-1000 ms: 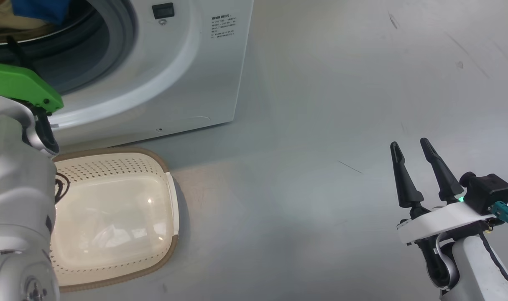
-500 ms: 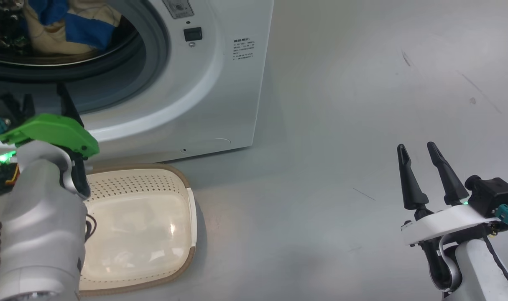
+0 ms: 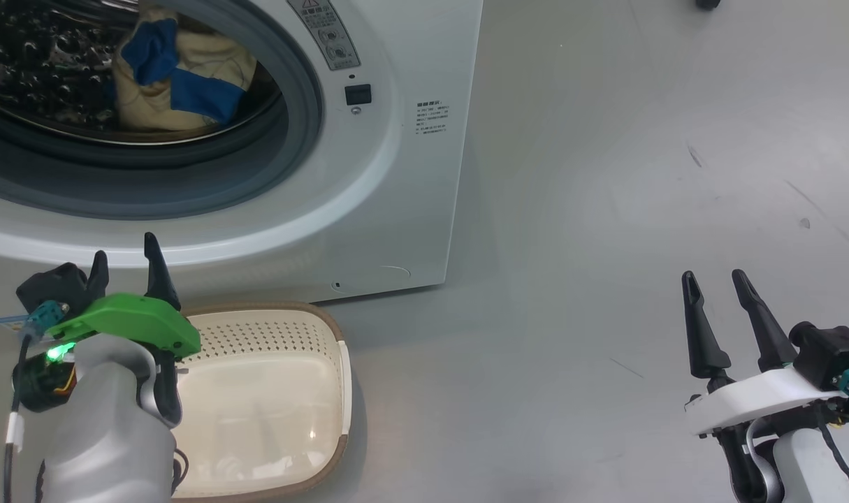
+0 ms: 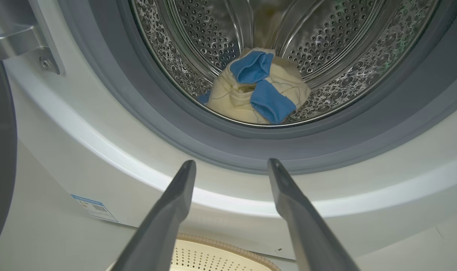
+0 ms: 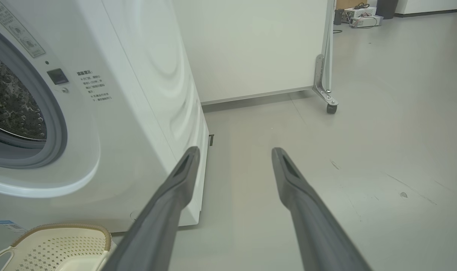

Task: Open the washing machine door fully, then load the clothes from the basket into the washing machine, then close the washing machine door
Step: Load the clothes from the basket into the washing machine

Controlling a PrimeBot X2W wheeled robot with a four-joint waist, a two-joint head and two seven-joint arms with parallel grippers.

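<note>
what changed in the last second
The head camera swung, so the whole view shifted. The left end effector drew back from the washing machine opening toward the basket, open and empty. Unchanged: the clothes in the drum, the basket empty, the right end effector open.

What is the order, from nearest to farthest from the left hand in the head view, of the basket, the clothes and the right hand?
Measured from the left hand:
1. The basket, on the floor directly below it.
2. The clothes, higher up, inside the washing machine.
3. The right hand, far across on the robot's right side.
</note>
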